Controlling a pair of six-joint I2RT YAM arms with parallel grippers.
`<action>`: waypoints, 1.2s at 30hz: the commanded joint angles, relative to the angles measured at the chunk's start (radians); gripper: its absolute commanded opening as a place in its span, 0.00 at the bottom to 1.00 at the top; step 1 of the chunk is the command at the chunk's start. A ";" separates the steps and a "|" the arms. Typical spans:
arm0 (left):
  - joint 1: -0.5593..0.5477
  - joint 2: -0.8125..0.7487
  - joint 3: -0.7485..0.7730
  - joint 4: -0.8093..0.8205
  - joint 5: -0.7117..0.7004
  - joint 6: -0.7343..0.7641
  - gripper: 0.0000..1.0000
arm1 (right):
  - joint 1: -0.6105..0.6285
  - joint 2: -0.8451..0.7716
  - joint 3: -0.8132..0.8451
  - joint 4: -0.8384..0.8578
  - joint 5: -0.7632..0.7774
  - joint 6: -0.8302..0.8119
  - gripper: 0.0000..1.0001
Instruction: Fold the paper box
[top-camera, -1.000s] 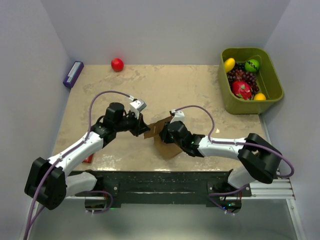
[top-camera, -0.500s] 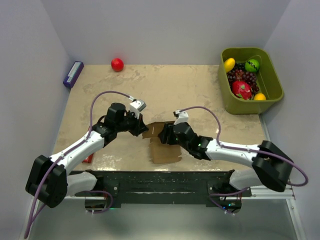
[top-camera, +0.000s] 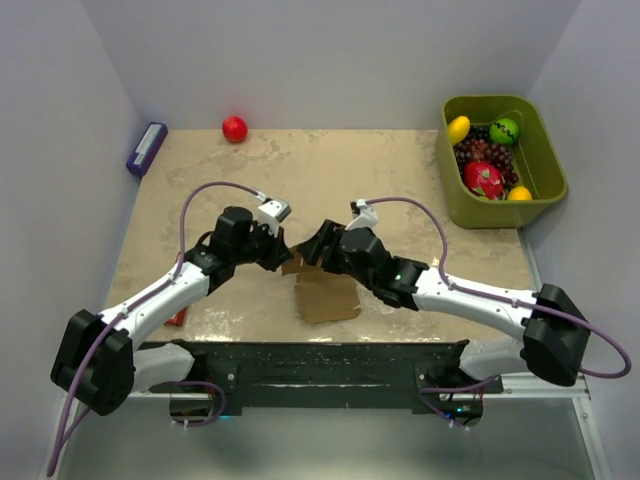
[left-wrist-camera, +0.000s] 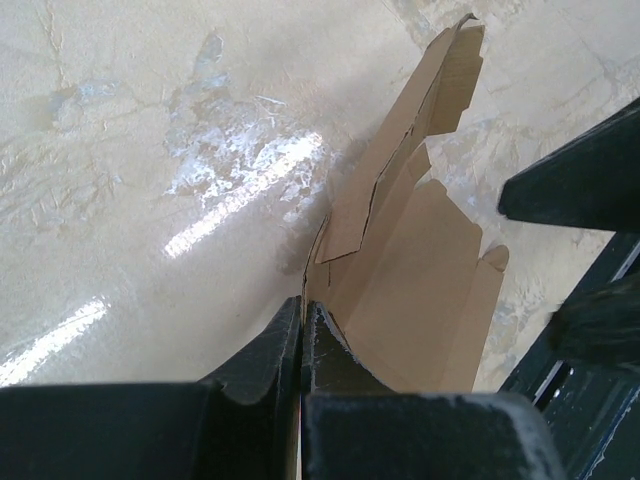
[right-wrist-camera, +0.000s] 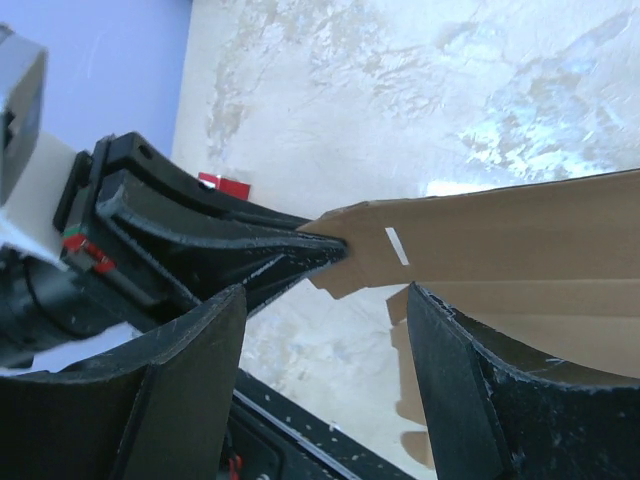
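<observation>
From above: the paper box (top-camera: 327, 298) lies mid-table toward the near edge, long axis front to back, its far corner hidden beneath the left gripper (top-camera: 286, 259) and right gripper (top-camera: 314, 250).

Left wrist: the jaws are pinched on the box's edge, with the flap rising away (partly folded).

Right wrist: the fingers are spread wide and grip nothing, and the box runs off frame to the right.

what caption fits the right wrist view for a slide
Open right gripper facing the paper box, its tabbed corner pinched by the left gripper above the mottled table.
</observation>
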 joint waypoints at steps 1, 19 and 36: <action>-0.016 -0.023 0.032 0.005 -0.025 0.002 0.00 | 0.009 0.065 0.054 -0.018 0.054 0.141 0.69; -0.037 -0.051 0.033 -0.006 -0.046 0.009 0.00 | 0.007 0.176 0.153 -0.032 0.120 0.204 0.69; -0.042 -0.057 0.033 -0.010 -0.058 0.014 0.00 | 0.007 0.188 0.118 -0.078 0.153 0.187 0.54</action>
